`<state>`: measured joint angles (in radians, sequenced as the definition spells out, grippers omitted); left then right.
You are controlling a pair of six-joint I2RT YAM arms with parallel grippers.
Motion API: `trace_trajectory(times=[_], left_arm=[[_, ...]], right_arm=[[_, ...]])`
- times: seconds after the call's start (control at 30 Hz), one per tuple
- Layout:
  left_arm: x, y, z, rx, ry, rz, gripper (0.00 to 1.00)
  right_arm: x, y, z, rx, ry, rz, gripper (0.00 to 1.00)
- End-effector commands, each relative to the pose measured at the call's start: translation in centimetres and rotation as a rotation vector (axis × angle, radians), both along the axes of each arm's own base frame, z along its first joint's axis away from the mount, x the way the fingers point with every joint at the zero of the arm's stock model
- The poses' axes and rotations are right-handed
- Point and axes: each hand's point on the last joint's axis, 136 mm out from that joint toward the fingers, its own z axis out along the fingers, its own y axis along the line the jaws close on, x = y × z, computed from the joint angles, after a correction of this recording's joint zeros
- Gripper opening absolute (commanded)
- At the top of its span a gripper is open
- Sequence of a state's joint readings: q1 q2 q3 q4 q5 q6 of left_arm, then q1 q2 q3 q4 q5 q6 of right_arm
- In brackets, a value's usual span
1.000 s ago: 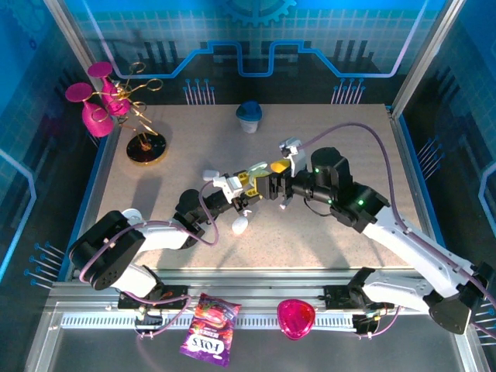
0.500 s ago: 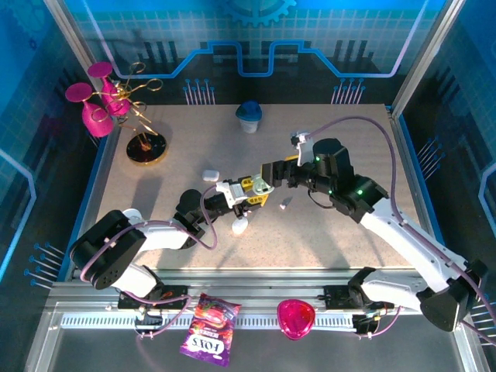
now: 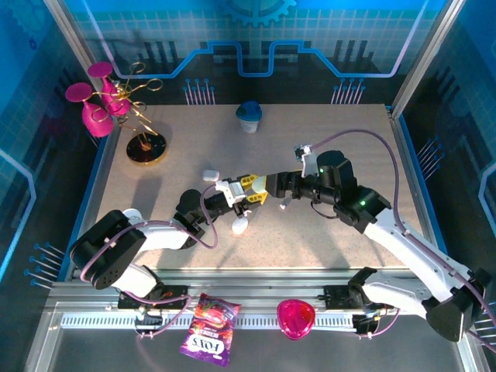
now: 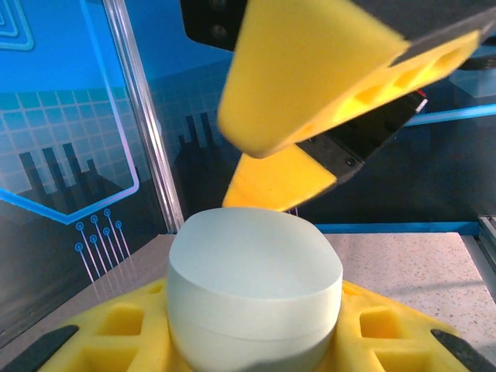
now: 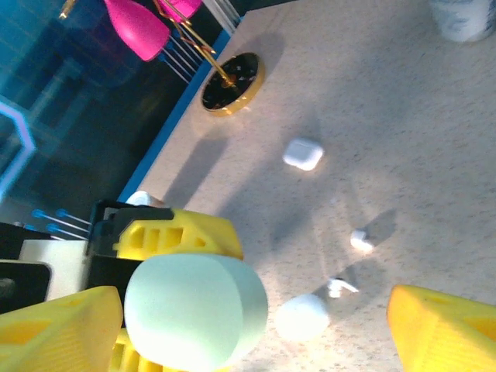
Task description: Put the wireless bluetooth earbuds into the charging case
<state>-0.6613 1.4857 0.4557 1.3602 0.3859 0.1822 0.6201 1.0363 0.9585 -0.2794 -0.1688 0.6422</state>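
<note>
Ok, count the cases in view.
3. Mint case in the left gripper; square white case on the table to its left; rounded white case nearer the front edge. Others may be hidden.

Left pincer (image 4: 254, 333) clamped, right pincer (image 5: 254, 310) spread wide.

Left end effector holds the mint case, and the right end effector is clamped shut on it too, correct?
No: the right end effector is open, fingers wide apart, in the right wrist view. The left end effector does hold the mint case.
</note>
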Motion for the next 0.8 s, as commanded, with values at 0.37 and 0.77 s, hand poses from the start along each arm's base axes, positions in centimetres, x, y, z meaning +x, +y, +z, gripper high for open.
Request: trace_trajectory(times=[0.37,0.77], left_arm=[[-0.3,0.4,3.8,-0.097,-0.040,-0.004,0.21],[-0.7,0.5,4.2,-0.105,-0.042,-0.023,0.21]], right_arm=[[-1.4,2.9,1.0,0.579,0.195,0.127,0.74],[-0.2,3.2,-0.9,0.644,0.276,0.111,0.23]])
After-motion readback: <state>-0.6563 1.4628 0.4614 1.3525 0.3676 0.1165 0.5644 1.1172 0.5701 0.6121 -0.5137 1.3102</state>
